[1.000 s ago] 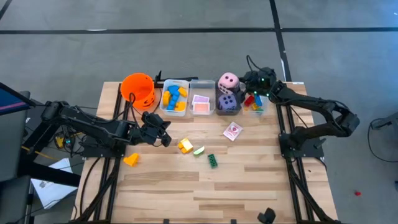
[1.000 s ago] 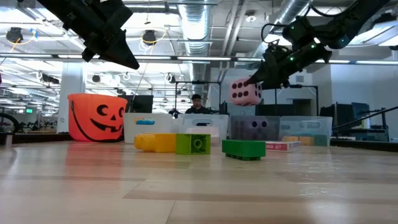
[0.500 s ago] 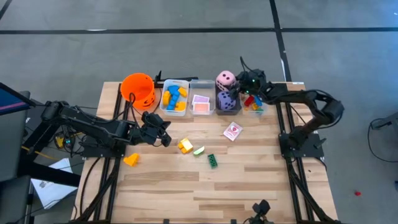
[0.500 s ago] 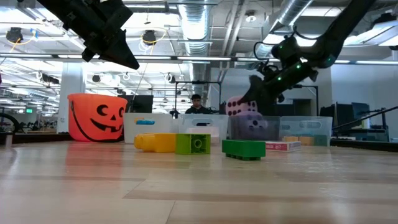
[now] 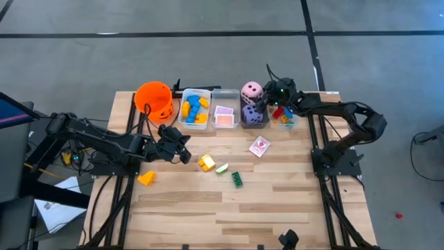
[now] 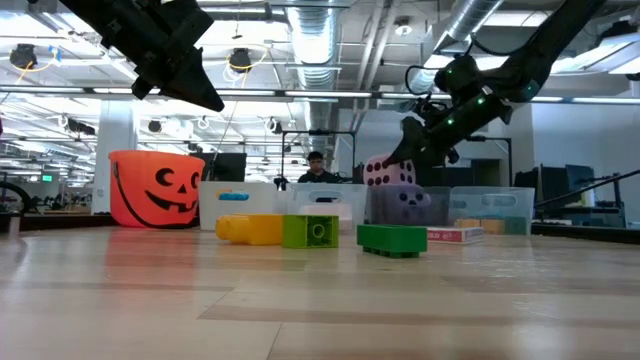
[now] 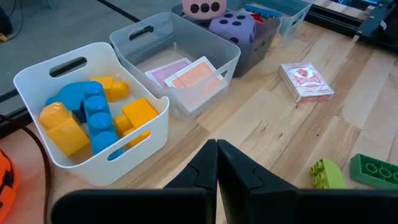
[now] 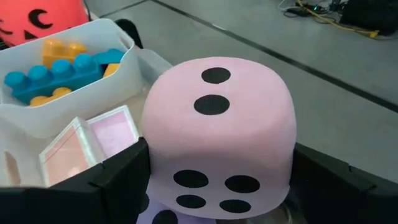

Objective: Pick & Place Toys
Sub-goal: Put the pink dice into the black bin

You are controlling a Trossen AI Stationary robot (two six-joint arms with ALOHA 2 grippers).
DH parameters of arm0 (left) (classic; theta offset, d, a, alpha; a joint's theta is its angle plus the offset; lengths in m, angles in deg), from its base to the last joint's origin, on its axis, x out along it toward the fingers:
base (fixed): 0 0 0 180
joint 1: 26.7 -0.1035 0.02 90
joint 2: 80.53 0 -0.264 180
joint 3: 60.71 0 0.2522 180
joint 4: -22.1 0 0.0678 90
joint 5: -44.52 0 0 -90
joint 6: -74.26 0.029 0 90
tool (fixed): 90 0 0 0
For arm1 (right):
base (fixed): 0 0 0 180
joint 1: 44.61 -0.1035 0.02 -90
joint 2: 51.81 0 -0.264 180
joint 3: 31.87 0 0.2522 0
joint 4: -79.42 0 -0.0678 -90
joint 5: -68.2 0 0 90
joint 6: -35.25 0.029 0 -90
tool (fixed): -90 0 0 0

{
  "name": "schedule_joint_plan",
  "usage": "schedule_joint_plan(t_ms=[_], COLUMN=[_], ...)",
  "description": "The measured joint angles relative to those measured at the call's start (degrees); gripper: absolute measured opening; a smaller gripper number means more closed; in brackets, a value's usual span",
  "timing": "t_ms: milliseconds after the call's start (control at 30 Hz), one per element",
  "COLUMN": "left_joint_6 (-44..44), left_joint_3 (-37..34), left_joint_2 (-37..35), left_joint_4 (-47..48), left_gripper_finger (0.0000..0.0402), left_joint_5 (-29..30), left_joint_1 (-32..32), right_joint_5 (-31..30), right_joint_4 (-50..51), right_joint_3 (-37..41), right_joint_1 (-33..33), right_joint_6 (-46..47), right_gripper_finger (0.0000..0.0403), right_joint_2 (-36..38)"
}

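My right gripper (image 5: 266, 98) is shut on the pink die (image 5: 251, 89) at the table's far edge. The die hangs over the purple die (image 5: 254, 114), which lies in a dark bin. Whether the two dice touch, I cannot tell. My left gripper (image 5: 186, 157) hovers shut and empty over the table's left half, near a yellow block (image 5: 206, 162). On the wood lie a light green block (image 5: 221, 168), a dark green block (image 5: 237, 179), an orange block (image 5: 146, 178) and a pink-and-white card pack (image 5: 259, 146). My right gripper pinches the pink die's two opposite side faces (image 8: 155, 155) between its fingers (image 8: 118, 174), which stand wide apart. It comes from the table's right, slanting down. The die sits upright, its two-dot face up, level with the dark bin's rim (image 6: 400, 190).
Along the far edge stand an orange bucket (image 5: 154, 99), a white bin of blue and yellow blocks (image 5: 194, 109), a clear bin with cards (image 5: 225, 111) and a bin of small blocks (image 5: 284, 117) at the right. The near half of the table has open wood.
My right gripper has come down and a little toward the table's left with the pink die, tipping further forward. The die has sunk from well above the bins to the dark bin's rim, over the purple die. The fingers have kept the same gap.
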Motion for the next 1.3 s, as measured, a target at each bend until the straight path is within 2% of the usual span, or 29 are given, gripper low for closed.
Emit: schedule_joint_plan(t_ms=[167, 333, 700, 1000, 1200, 1300], left_joint_6=[0.00, 0.00, 0.00, 0.00, 0.00, 0.00], left_joint_3=[0.00, 0.00, 0.00, 0.00, 0.00, 0.00], left_joint_2=[0.00, 0.00, 0.00, 0.00, 0.00, 0.00], left_joint_4=[0.00, 0.00, -0.02, -0.02, -0.02, -0.02], left_gripper_finger=[0.0000, 0.0000, 0.0000, 0.0000, 0.0000, 0.0000], left_joint_5=[0.01, 0.02, 0.00, 0.02, 0.01, 0.02], left_joint_1=[0.00, -0.02, 0.00, 0.00, -0.01, -0.01], right_joint_5=[0.56, 0.97, 1.27, 3.97, 3.06, -0.86], right_joint_4=[0.94, 0.40, 0.89, 5.60, 6.31, 7.05], right_joint_3=[0.08, 0.27, 0.42, 0.33, 0.46, 0.63], right_joint_1=[-1.06, -1.18, -1.25, -1.26, -1.47, -3.51], right_joint_6=[0.08, 4.67, 8.87, 13.40, 17.95, 18.03], right_gripper_finger=[0.0329, 0.0331, 0.0393, 0.0398, 0.0399, 0.0399], right_joint_2=[-0.01, -0.16, -0.39, -0.23, 0.89, 2.76])
